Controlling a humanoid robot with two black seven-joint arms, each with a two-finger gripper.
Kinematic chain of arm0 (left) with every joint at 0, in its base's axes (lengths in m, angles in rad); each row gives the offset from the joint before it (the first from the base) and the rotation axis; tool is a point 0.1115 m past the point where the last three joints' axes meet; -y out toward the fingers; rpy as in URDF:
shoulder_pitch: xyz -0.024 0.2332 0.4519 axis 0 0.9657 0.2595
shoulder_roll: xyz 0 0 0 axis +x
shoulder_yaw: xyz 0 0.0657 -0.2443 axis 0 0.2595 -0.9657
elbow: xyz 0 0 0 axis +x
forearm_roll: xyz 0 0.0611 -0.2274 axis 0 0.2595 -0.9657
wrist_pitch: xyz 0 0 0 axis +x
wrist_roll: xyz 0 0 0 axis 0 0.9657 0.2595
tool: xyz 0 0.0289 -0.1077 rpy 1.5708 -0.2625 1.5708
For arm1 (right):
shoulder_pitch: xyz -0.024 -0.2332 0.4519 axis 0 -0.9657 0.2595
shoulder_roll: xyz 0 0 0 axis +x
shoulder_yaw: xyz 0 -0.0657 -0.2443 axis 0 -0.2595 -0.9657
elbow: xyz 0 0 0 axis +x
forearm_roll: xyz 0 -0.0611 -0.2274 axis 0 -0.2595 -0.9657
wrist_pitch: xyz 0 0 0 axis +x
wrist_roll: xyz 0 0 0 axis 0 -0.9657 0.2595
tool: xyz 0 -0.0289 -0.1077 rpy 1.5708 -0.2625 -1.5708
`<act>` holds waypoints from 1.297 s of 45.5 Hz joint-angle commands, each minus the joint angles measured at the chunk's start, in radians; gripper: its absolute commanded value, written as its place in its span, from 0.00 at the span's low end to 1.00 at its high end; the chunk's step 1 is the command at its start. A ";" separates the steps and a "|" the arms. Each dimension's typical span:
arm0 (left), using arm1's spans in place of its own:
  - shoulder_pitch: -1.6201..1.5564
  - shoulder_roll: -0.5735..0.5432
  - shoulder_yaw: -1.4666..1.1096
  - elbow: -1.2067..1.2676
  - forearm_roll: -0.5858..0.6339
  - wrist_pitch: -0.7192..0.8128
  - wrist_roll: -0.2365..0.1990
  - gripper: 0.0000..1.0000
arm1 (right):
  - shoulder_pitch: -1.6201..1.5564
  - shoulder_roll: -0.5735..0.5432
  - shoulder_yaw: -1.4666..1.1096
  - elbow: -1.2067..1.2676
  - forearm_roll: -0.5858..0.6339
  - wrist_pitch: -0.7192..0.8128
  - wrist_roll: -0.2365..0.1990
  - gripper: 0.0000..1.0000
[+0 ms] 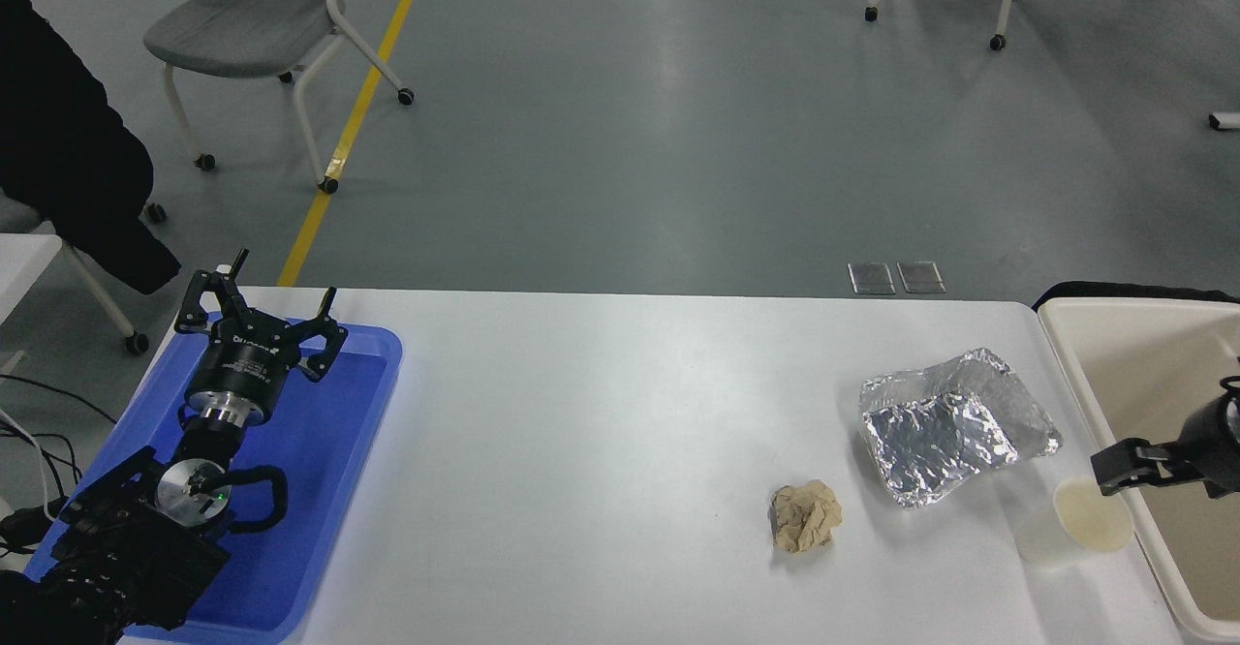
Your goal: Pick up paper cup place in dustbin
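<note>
The paper cup [1087,523] stands upright near the table's front right edge, its cream inside showing. The dustbin [1073,364] stands right beside the table at the right edge, only partly in frame. My right gripper [1129,464] comes in from the right edge over the dustbin's near rim. Its black tip is just above and to the right of the cup's rim, and most of it is out of frame. My left gripper [257,321] is parked open over the blue tray at the lower left.
A crinkled silver foil tray [954,424] lies just behind and left of the cup. A crumpled tan paper ball [805,516] lies further left. The blue tray [320,490] is at the table's left end. Chairs stand on the floor beyond.
</note>
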 commanded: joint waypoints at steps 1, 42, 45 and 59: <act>0.000 0.001 0.000 0.000 0.000 0.000 -0.001 1.00 | -0.121 0.037 0.061 -0.062 -0.019 -0.052 0.000 1.00; -0.001 -0.001 0.000 0.000 0.000 0.000 0.001 1.00 | -0.122 0.019 0.064 -0.069 -0.025 -0.069 0.052 0.00; 0.000 -0.001 0.000 0.000 0.000 0.000 0.001 1.00 | -0.096 0.000 0.058 -0.043 -0.027 -0.064 0.052 0.00; -0.001 -0.001 0.000 0.000 0.000 0.000 0.002 1.00 | 0.214 -0.109 -0.063 0.144 -0.022 0.032 0.046 0.00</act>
